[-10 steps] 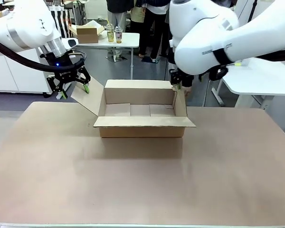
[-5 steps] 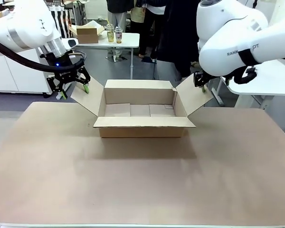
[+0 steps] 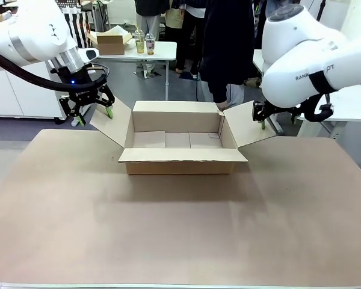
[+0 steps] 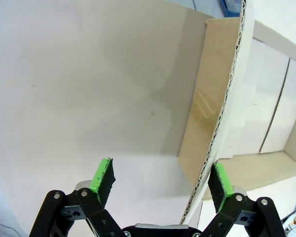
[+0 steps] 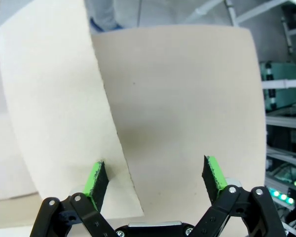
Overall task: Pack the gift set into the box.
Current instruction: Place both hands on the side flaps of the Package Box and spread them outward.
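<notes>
Fingers (image 4: 104, 176) spread wide on both grippers — left gripper (image 3: 95, 116) clear, right gripper (image 3: 262, 120) half-hidden beside the box (image 3: 180, 161) flap.

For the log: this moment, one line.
box open, empty | left gripper jaws open astride left flap | right gripper jaws open astride right flap

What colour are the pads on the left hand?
Bright green. The pads on the left hand show clearest in the left wrist view.

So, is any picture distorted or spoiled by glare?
Front view: sharp, evenly lit, soft shadow before the box. Left wrist view: the lens bows the left flap, faint glare on it. Right wrist view: the right flap bulges, washed pale.
</notes>
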Controlling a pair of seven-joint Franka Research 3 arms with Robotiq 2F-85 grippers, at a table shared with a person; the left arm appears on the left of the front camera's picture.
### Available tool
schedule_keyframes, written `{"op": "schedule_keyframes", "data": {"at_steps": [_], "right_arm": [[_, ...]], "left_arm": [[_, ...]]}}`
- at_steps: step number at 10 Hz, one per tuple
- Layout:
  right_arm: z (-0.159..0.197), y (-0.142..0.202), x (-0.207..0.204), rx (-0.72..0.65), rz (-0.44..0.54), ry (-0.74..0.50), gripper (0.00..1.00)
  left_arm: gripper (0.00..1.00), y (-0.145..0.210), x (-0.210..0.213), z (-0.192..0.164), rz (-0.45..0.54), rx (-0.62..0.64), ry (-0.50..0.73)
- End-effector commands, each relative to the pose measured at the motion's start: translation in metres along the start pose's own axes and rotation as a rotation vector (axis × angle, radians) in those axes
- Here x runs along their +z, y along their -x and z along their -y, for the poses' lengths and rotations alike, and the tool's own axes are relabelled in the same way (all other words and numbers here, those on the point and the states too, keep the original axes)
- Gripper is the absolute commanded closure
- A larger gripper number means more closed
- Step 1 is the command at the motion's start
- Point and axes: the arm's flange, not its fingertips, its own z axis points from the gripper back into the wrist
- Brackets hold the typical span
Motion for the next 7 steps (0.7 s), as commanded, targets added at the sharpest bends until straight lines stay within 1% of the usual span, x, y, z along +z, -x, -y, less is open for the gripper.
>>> {"op": "schedule_keyframes", "data": {"at_steps": [1, 7], "right_arm": [[0.002, -0.0049, 0.0077, 0.012, 0.011, 0.029, 0.0], [0.002, -0.0049, 0.0077, 0.012, 0.011, 0.029, 0.0]], "left_arm": [[0.0, 0.0008, 0.0014, -0.0007, 0.012, 0.014, -0.02], [0.0, 0.0008, 0.0014, -0.0007, 0.012, 0.014, -0.02]]}}
